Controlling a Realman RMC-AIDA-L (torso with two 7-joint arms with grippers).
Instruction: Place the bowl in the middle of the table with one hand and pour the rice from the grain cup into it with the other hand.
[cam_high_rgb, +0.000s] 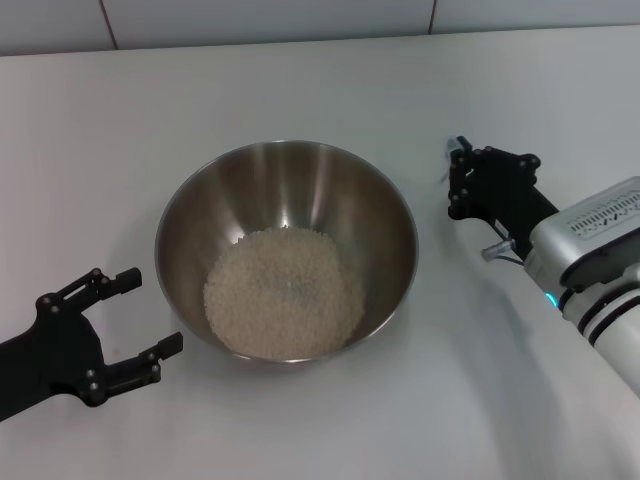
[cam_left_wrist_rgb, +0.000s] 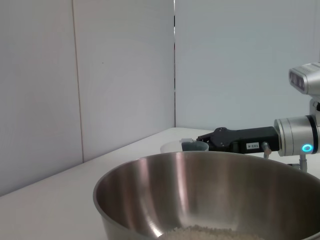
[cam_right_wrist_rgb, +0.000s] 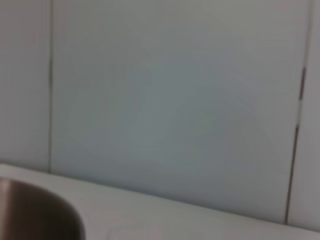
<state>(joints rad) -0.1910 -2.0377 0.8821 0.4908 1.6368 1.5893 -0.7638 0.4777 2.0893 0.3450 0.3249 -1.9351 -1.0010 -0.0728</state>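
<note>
The steel bowl (cam_high_rgb: 190, 215) stands in the middle of the white table (cam_high_rgb: 300, 80), with a pale mound of rice (cam_high_rgb: 285, 290) on its bottom. My left gripper (cam_high_rgb: 150, 310) is open just beside the bowl's near left side, touching nothing. My right gripper (cam_high_rgb: 455, 185) hovers to the right of the bowl. In the left wrist view the clear grain cup (cam_left_wrist_rgb: 194, 146) sits upright at that gripper's tip (cam_left_wrist_rgb: 202, 145), behind the bowl's rim (cam_left_wrist_rgb: 150, 190), and looks empty. The fingers seem closed on it. The cup hardly shows in the head view.
A white panelled wall (cam_left_wrist_rgb: 100, 75) runs along the table's far edge. The right wrist view shows only that wall, a strip of tabletop and a bit of the bowl. Bare tabletop surrounds the bowl.
</note>
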